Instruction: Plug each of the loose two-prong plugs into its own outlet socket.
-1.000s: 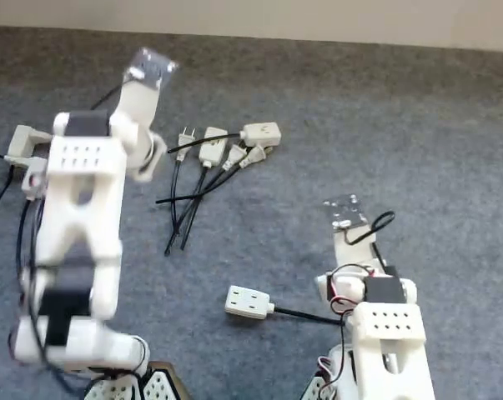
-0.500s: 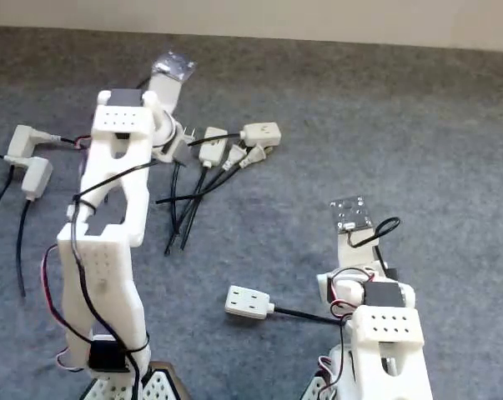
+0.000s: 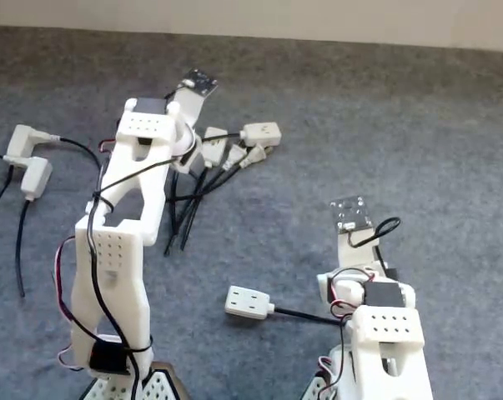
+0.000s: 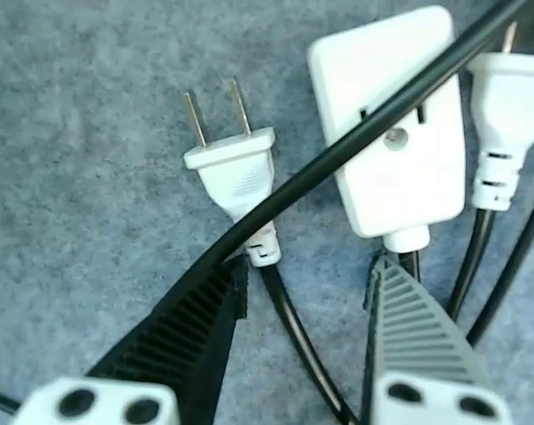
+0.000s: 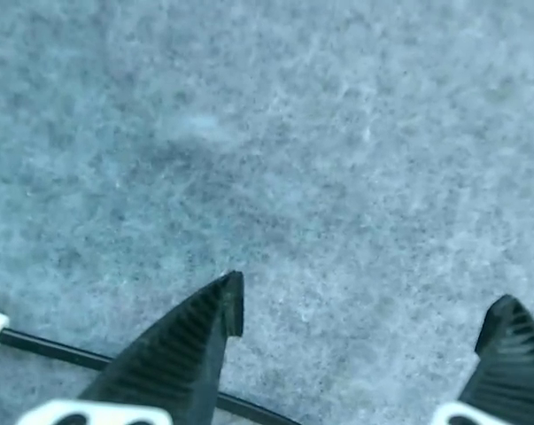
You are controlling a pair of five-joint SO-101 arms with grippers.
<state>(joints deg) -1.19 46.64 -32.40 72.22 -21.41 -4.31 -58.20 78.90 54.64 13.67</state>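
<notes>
Left pincer: my left gripper (image 4: 306, 288) is about half open and holds nothing, over the tangle of cords in the upper centre of the high view.
Target plug: a two-prong plug (image 4: 234, 173) lies flat on the carpet (image 4: 81, 133) just ahead of the fingertips, prongs pointing away.
Obstruction: a black cord (image 4: 355, 146) crosses the plug's neck and the white outlet block (image 4: 395, 133) beside it.
Right pincer: my right gripper (image 5: 368, 305) is wide and also empty, over bare carpet at the lower right of the high view.
Free socket: an outlet socket (image 3: 248, 302) lies at lower centre, well apart from the tangle.
Risk: if I close here, I expect the jaws to pinch the black cord with the plug.
Risk: lifting may then drag the block and the neighbouring plugs.
</notes>
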